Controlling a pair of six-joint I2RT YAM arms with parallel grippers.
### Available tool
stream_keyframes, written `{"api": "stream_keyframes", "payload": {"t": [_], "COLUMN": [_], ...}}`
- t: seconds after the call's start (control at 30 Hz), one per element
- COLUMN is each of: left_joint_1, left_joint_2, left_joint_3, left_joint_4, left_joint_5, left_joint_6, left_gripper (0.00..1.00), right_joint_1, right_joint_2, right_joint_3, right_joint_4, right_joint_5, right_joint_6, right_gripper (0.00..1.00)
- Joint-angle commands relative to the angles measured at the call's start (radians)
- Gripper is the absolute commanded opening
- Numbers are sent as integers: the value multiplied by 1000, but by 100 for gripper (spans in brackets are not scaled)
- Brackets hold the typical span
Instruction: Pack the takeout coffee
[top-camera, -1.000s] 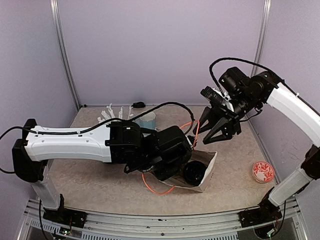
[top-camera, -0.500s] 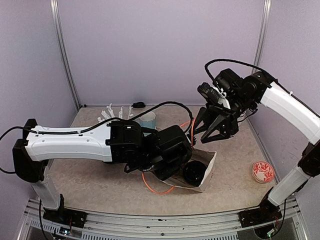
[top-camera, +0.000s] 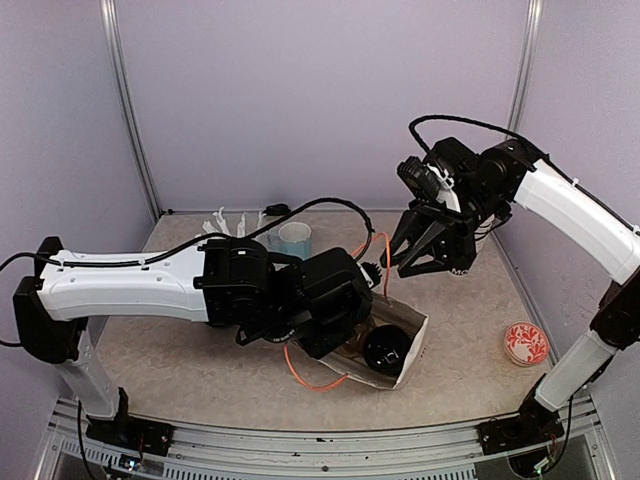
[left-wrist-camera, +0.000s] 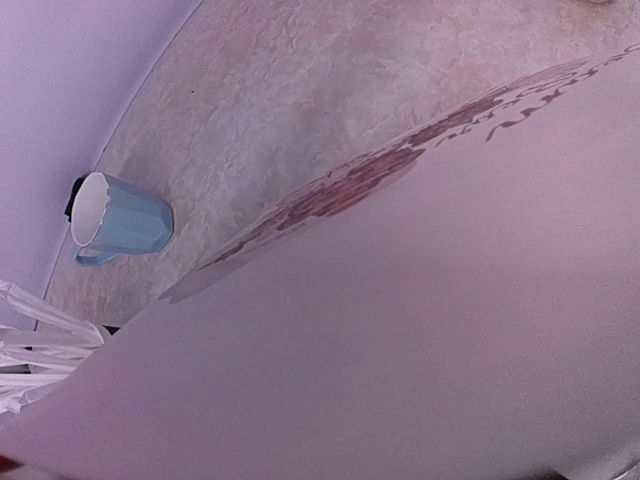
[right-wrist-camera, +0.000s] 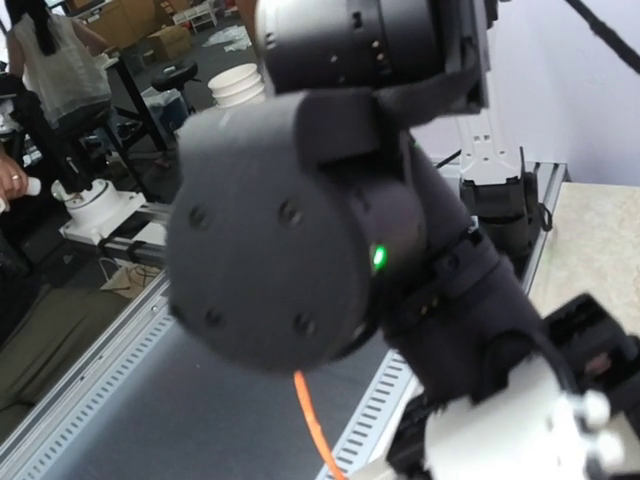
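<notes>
A white paper bag (top-camera: 414, 340) with orange handles (top-camera: 303, 377) lies tilted at the table's middle, mouth up. One takeout coffee (top-camera: 386, 349), a black cup with a round black lid, sits inside it. My left arm reaches across to the bag's left side, and its wrist hides its fingers. In the left wrist view the bag's pale paper (left-wrist-camera: 420, 330) with a red print fills most of the picture. My right gripper (top-camera: 425, 268) hangs above and behind the bag, jaws closing on an orange handle. The right wrist view shows the left arm's black joint (right-wrist-camera: 290, 230) and an orange handle (right-wrist-camera: 318, 425).
A light blue mug (top-camera: 294, 240) (left-wrist-camera: 122, 214) stands at the back beside white sticks (top-camera: 224, 224). A red patterned dish (top-camera: 526, 342) lies at the right front. Purple walls close in the back and both sides.
My right gripper has drifted slightly left and its jaws have narrowed. The left arm and the bag have shifted a little to the left.
</notes>
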Motion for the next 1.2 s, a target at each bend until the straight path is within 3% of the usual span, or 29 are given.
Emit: {"api": "stream_keyframes", "payload": {"t": [0.0, 0.3, 0.53, 0.7, 0.87, 1.03, 1.17], "left_joint_1": [-8, -34, -67, -87, -94, -92, -77], "left_joint_2": [-104, -250, -295, -315, -303, -264, -233], "left_joint_3": [-66, -215, -216, -236, -236, -211, -180], "left_joint_4": [40, 179, 200, 172, 157, 133, 127], "left_joint_5": [-29, -17, 18, 29, 13, -1, 2], "left_joint_6": [-15, 67, 155, 235, 309, 357, 369], "left_gripper": [51, 51, 49, 49, 49, 49, 48], "right_joint_1": [-33, -76, -88, -95, -100, -101, -100], "right_joint_2": [-24, -4, -4, -60, -119, -236, -253], "right_joint_3": [-14, 5, -50, -124, -176, -314, -422], "right_joint_4": [-25, -25, 95, 97, -25, -26, 31], "right_joint_5": [-45, -65, 113, 189, 279, 423, 549], "right_joint_6": [-26, -20, 100, 105, -61, -140, -132], "right_gripper": [29, 29, 29, 37, 53, 76, 78]}}
